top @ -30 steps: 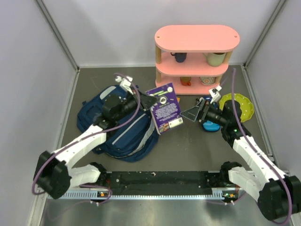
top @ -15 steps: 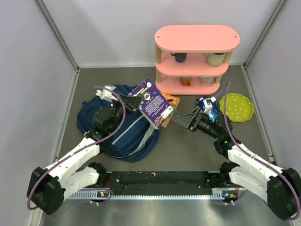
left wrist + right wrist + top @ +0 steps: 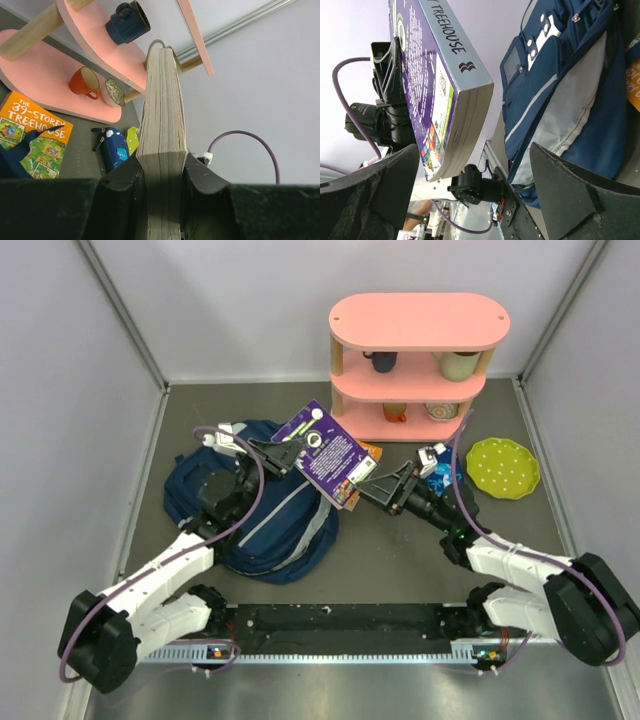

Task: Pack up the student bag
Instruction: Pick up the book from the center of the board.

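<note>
Dark grey table top [image 3: 400, 560] before me. Navy blue fabric backpack [image 3: 270, 530] lies flat on it, my left side. Pink three-tier wooden shelf [image 3: 420, 320] stands at back. Middle tier: dark blue mug [image 3: 381, 361], cream mug [image 3: 459, 364]. Bottom tier: orange cup [image 3: 395, 412], patterned bowl [image 3: 440, 411]. Orange paperback [image 3: 30, 135] flat on table near shelf foot. Small blue pencil case [image 3: 115, 150] and yellow-green dotted plate [image 3: 503, 467] on table, my right
</note>
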### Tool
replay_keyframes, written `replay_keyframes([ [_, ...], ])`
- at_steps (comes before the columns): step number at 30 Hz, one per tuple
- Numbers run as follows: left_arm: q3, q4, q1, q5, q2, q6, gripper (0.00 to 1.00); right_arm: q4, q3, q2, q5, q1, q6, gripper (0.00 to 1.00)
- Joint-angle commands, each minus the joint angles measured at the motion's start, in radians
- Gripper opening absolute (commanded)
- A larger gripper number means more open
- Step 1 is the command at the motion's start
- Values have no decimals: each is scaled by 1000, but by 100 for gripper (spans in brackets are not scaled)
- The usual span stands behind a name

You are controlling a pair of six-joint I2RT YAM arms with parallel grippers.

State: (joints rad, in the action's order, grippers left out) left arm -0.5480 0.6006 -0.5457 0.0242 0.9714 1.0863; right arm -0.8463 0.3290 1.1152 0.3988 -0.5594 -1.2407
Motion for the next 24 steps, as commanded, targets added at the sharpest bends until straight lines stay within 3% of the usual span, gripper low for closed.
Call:
replay_keyframes([
  [1,5,185,1,-20,6,63,0,-161,53,46,-29,-31,-32,88],
  [9,16,235,1,-67,38,95,0,-258,111,135,-29,-56,-54,79],
  [16,22,232,1,-55,33,98,0,-332,136,185,-38,-59,-92,61],
  [24,37,237,1,-33,30,103,0,-350,130,184,-75,-92,-100,61],
])
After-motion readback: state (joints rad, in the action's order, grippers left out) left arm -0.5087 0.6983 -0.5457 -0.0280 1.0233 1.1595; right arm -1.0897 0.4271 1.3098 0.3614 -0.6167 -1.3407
